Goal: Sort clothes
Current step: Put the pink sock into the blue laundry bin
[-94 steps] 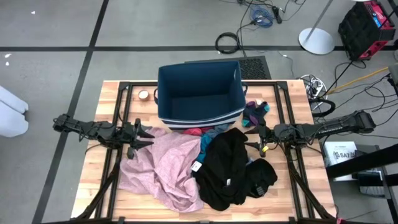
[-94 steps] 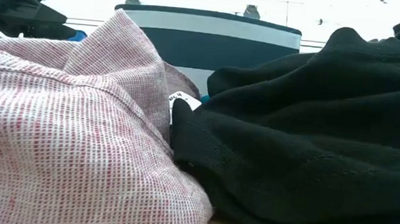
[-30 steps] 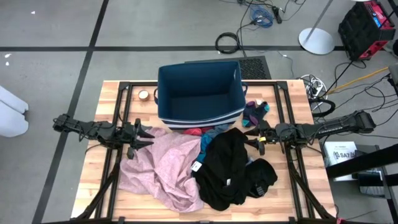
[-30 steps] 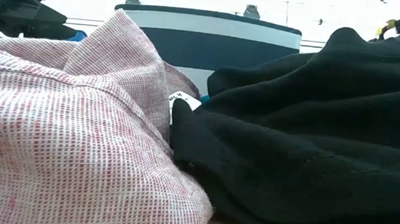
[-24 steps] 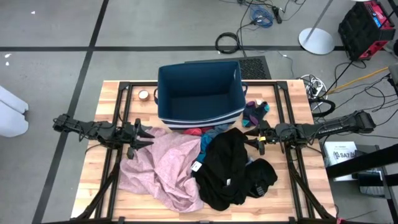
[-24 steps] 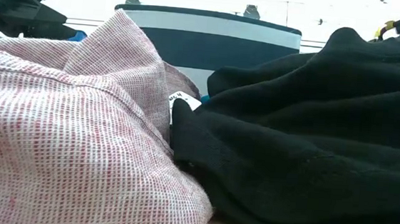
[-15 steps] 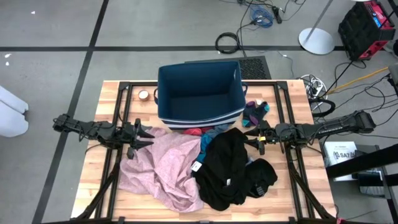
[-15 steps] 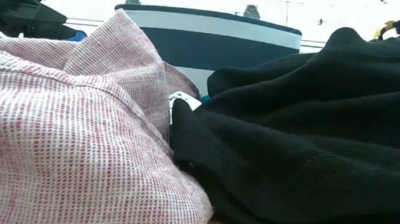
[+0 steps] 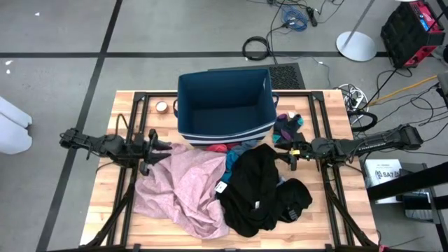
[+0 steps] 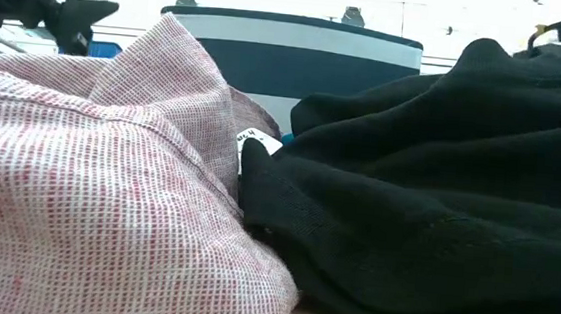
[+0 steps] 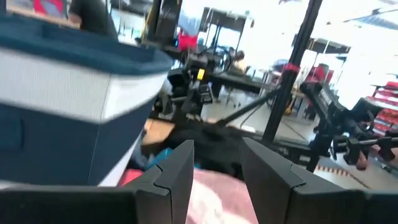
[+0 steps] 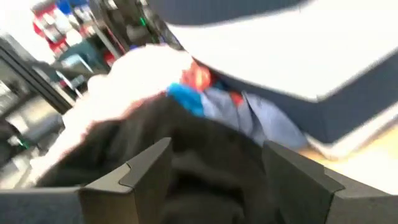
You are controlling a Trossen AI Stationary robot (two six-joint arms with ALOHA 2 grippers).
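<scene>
A large pale pink garment (image 9: pixel 182 189) lies spread on the table's near left. A big black garment (image 9: pixel 252 189) lies beside it, with a second black piece (image 9: pixel 294 199) at its right. Teal, maroon and grey-blue pieces (image 9: pixel 234 148) lie bunched against the bin's base. Small dark socks (image 9: pixel 288 126) lie right of the bin. My left gripper (image 9: pixel 162 150) is open at the pink garment's far left edge (image 11: pixel 217 199). My right gripper (image 9: pixel 285 155) is open at the black garment's right edge (image 12: pixel 205 168). I see neither touching cloth.
The dark blue fabric bin (image 9: pixel 183 105) with a white-striped base stands open at the table's far middle, also in the low view (image 10: pixel 289 47). A small tape roll (image 9: pixel 162 106) lies left of it. Bare wood shows at the table's left and right edges.
My left gripper has risen a little and turned about its wrist. My right gripper has risen slightly. The clothes lie as before.
</scene>
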